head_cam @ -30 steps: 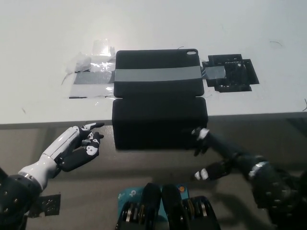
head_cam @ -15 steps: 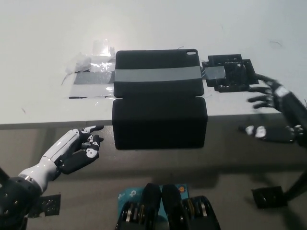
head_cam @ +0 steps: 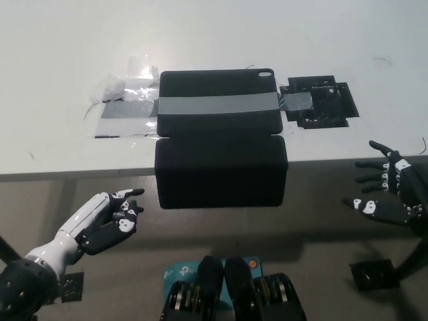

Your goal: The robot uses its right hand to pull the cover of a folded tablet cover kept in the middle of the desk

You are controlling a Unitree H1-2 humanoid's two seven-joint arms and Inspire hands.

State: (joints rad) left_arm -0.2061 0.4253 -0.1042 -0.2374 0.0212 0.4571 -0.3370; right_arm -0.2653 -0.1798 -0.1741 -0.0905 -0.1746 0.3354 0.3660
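A black tablet cover (head_cam: 221,144) lies in the middle of the white desk (head_cam: 60,67), held down by a grey tape strip (head_cam: 219,104) across its far half. Its near flap (head_cam: 221,172) is folded out and hangs over the desk's front edge. My black right hand (head_cam: 388,190) hovers open at the far right, below the desk edge and well clear of the cover. Open and holding nothing, my white left hand (head_cam: 107,215) rests at the lower left, below the desk edge.
Clear and grey tape (head_cam: 127,107) sticks to the desk left of the cover. A black patch of taped pieces (head_cam: 321,101) lies right of it. A small black object (head_cam: 371,274) sits on the floor at lower right.
My right hand swung from under the flap's right corner out to the right, rose beside the desk, then dropped back below the edge. The left hand sank slightly.
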